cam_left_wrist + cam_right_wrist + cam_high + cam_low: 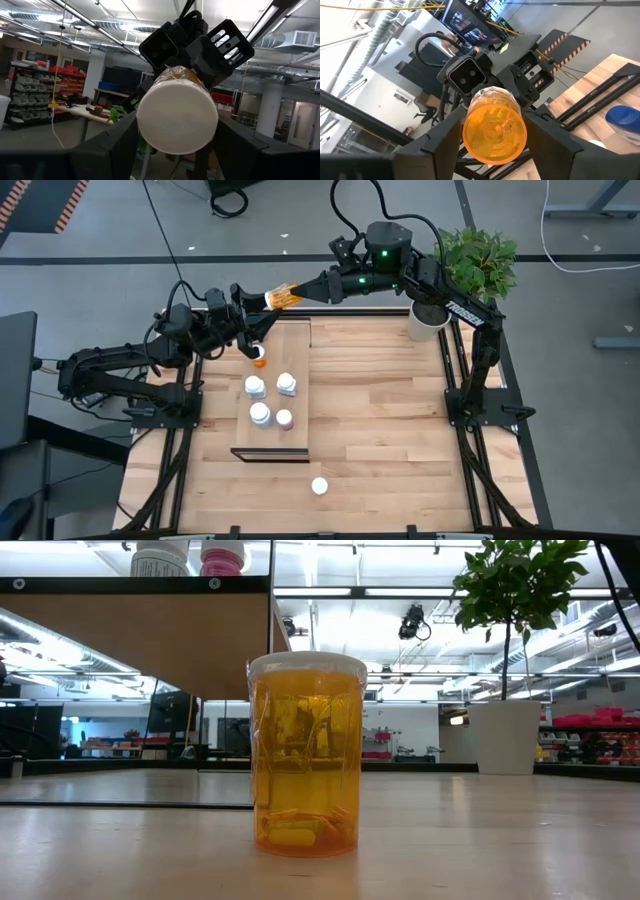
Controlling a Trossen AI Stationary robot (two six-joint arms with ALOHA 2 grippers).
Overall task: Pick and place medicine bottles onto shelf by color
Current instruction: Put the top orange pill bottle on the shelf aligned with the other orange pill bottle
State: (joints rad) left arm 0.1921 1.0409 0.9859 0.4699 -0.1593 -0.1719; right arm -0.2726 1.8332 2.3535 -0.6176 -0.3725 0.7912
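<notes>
An orange medicine bottle [283, 297] with a white cap hangs in the air over the table's far-left part, held between both arms. My left gripper [262, 304] is shut on its cap end and my right gripper [300, 292] on its bottom end. The shelf [300, 345] lies below. On it stand white-capped bottles [255, 387], [287, 384], [260, 414], a dark-red one [284, 419] and a small orange one [260, 361]. Another orange bottle [305, 755] stands on its base on the table near the front edge. My left gripper pinches the white cap [150, 135] between its two fingers [117, 142], coming from the table's left and slanting upward, fingers along the bottle. The bottle lies roughly level, clear of everything below. My right gripper has the orange bottom end [470, 135] between its two fingers [442, 137], reaching level from the table's far right, fingers along the bottle. Both fingers stand close against the body; whether they press on it I cannot tell.
A white plant pot [428, 320] with a green plant stands at the far right corner. A blue bottle [622, 122] stands on the shelf. The table's right half [400, 410] is bare wood.
</notes>
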